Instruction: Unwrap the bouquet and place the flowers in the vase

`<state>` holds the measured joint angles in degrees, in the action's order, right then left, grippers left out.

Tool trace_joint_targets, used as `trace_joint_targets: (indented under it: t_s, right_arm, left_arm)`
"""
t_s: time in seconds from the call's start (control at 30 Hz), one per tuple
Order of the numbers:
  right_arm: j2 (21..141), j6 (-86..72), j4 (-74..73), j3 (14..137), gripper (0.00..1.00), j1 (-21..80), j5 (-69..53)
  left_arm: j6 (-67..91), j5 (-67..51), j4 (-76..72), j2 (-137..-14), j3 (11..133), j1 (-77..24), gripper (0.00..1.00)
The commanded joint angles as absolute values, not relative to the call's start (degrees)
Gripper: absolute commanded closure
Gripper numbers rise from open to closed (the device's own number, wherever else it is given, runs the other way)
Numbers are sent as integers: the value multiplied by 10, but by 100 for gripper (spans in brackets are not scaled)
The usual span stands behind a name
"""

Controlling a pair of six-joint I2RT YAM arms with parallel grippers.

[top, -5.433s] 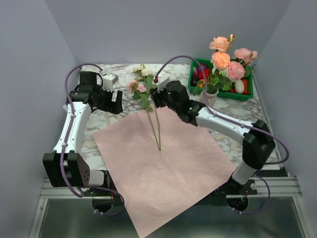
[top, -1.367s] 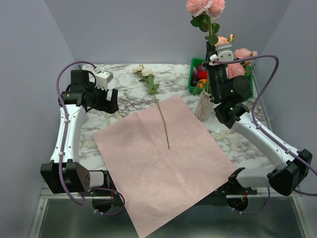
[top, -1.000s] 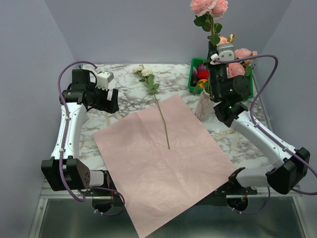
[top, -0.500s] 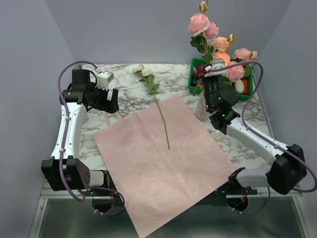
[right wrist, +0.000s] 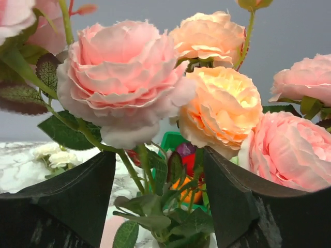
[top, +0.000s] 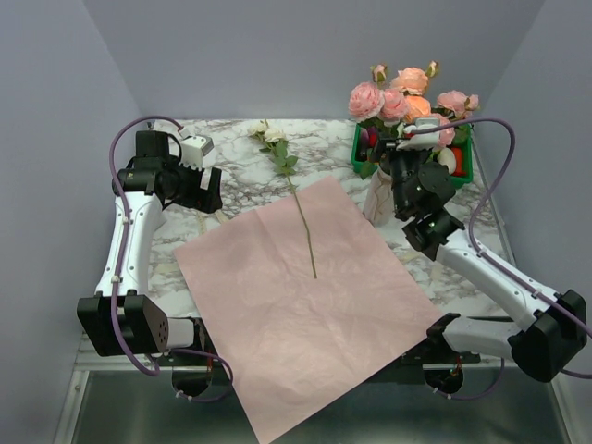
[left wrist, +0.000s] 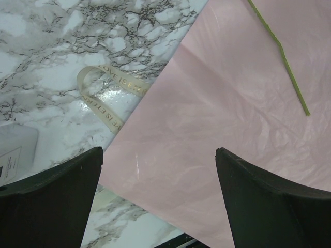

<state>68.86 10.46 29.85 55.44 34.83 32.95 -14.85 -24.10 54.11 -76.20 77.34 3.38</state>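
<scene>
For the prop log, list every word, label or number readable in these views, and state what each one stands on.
"LOVE IS ETER...": printed along the cream ribbon lying on the marble table, in the left wrist view; the letters after that cannot be made out.
Small dark print on the white card at that view's left edge: too small to read.
Top view and right wrist view: no readable text.

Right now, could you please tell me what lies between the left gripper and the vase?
Between the left gripper and the vase, the top view shows a rose stem crossing the far corner of the pink paper.
</scene>
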Motion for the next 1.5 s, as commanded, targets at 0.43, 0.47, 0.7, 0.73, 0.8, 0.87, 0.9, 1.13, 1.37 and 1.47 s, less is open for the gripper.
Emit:
trace_joint_targets:
  t_s: [0.43,0.47,0.7,0.73,0.8,0.87,0.9,1.13,1.37,1.47]
  right_arm:
    - [549,-32,91,502,21,537,368]
    - [558,-35,91,498,21,542,351]
    - [780,-49,4,630,25,545,199]
    - [861,-47,-56,663,25,546,202]
    - [936,-46,-104,763,25,544,214]
    - [1021,-48,-147,820,25,534,207]
    - [1044,-63,-161,872,25,527,200]
    - [1236,-127,-326,1112,27,483,169]
    - [1373,-178,-423,1266,28,435,145]
    - [1403,-185,-439,1291,30,419,132]
  left_arm:
    - [-153,-256,534,-751,764,38,1]
    - [-151,-258,534,-752,765,38,1]
    - [-148,-259,534,-752,769,37,1]
    - [-149,-257,537,-753,770,38,1]
    - [-150,-255,541,-751,773,37,1]
    - [-150,-255,541,-749,773,38,1]
    - [-150,-254,541,-748,774,37,1]
    - [-147,-256,542,-745,773,37,1]
    - [-143,-261,542,-752,779,37,1]
    - [-142,-262,542,-755,780,38,1]
